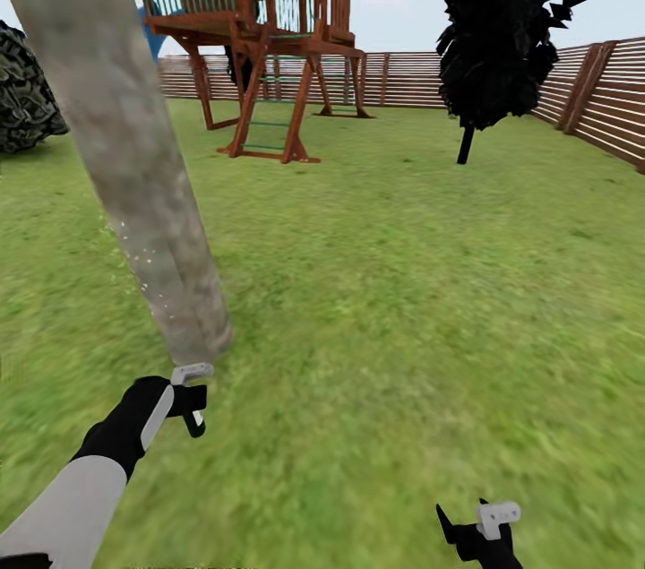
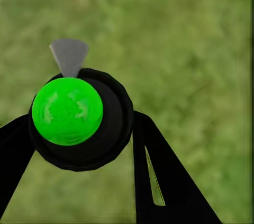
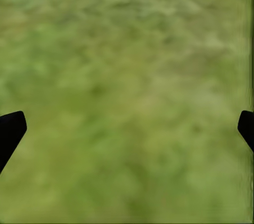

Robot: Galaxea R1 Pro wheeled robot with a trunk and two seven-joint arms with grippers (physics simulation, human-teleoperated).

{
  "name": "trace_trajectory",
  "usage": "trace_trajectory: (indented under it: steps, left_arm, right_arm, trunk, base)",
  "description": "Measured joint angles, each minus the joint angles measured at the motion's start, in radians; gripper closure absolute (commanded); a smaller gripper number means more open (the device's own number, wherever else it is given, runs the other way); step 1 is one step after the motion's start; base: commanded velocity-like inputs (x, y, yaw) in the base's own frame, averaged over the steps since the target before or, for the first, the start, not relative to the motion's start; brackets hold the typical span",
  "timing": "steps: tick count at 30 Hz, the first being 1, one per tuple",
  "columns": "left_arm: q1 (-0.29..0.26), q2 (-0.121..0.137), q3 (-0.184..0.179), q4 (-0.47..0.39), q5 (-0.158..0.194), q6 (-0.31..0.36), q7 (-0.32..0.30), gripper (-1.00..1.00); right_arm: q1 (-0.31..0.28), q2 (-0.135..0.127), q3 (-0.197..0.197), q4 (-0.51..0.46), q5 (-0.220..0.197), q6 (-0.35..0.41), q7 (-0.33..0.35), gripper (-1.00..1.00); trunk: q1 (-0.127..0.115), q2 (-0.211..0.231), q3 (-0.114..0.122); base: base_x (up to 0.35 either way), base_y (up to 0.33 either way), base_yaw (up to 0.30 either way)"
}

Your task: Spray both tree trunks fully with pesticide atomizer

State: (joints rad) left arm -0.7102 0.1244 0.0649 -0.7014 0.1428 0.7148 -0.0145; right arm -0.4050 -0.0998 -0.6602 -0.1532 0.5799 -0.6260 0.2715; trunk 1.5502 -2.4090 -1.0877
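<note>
Head view: left hand pinches the atomizer at the tree trunk base, pesticide specking it; right hand spread. Second tree likely remains.

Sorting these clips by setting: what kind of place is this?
Most likely a fenced backyard garden: grass lawn, a slatted wooden fence, a wooden play tower and a thick tree trunk.
</note>
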Motion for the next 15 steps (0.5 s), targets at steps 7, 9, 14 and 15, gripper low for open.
trace_trajectory:
  steps: [7, 9, 14, 15]
  left_arm:
    - [0.000, 0.001, 0.004, 0.000, -0.001, -0.001, 0.002, 1.00]
    - [0.000, 0.000, 0.003, 0.000, 0.000, -0.001, 0.004, 1.00]
    - [0.000, 0.000, 0.004, 0.001, 0.000, -0.003, 0.004, 1.00]
    - [0.000, 0.001, 0.005, 0.001, -0.001, -0.003, 0.004, 1.00]
  right_arm:
    - [0.000, 0.000, 0.000, 0.000, 0.000, 0.000, 0.000, -1.00]
    - [0.000, 0.000, -0.001, 0.000, 0.000, 0.000, 0.000, -1.00]
    - [0.000, 0.000, 0.000, 0.000, 0.000, 0.000, 0.000, -1.00]
    - [0.000, 0.000, 0.000, 0.000, 0.000, 0.000, 0.000, -1.00]
  trunk:
    - [0.000, 0.000, 0.000]
    - [0.000, 0.000, 0.000]
    - [0.000, 0.000, 0.000]
    - [0.000, 0.000, 0.000]
  base:
    - [0.049, -0.276, 0.267]
    - [0.139, -0.272, 0.278]
    - [0.181, -0.245, 0.278]
    - [0.229, -0.205, 0.278]
